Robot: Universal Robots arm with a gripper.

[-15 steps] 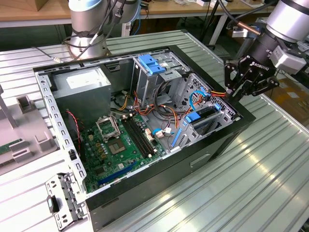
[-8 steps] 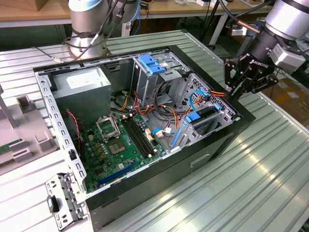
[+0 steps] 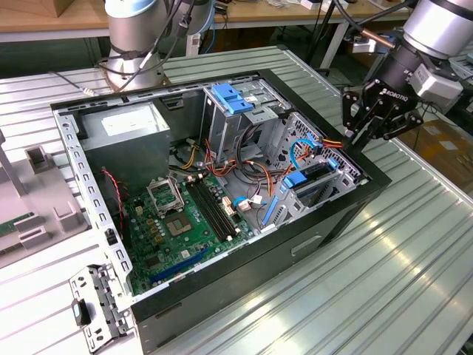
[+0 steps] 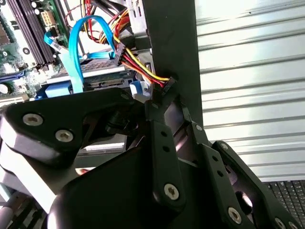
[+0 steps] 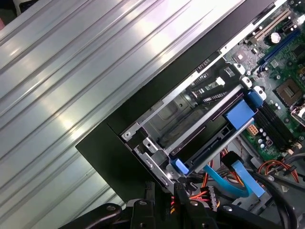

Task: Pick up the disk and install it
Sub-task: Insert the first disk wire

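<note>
Far left in the exterior view: grey fixture blocks (image 3: 35,161) on the ribbed metal table (image 3: 384,296), with a loose metal bracket (image 3: 96,307) lying flat just beside the near corner of the case.

Next: open black computer case (image 3: 318,237) lying on its side, interior facing up. Arm base (image 3: 133,37) mounted on the table behind its left end.

Inside the case, from the exterior view's left:
- Grey power-supply box (image 3: 126,129) with white sticker, against the far wall.
- Green motherboard (image 3: 174,225) flat on the case floor.
- Upper drive cage with blue latch (image 3: 233,98) on top, near the far wall.
- Lower drive bay at the corner on the exterior view's right. Disk (image 3: 318,176) seated in this bay, level with the cage rails, blue carrier tab (image 3: 295,180) at its inner end.

In the second wrist view: blue data cable (image 4: 76,52) looping down to the disk edge; red, yellow and black power lead (image 4: 138,67) running past the disk to a black connector (image 4: 166,85) at the case wall.

Far right in the exterior view: gripper (image 3: 358,137) tilted down over the case rim, just beside the disk's bay and close to the black connector. Contact with either: not determinable. Claw state, apart or together: apart, part open.
</note>
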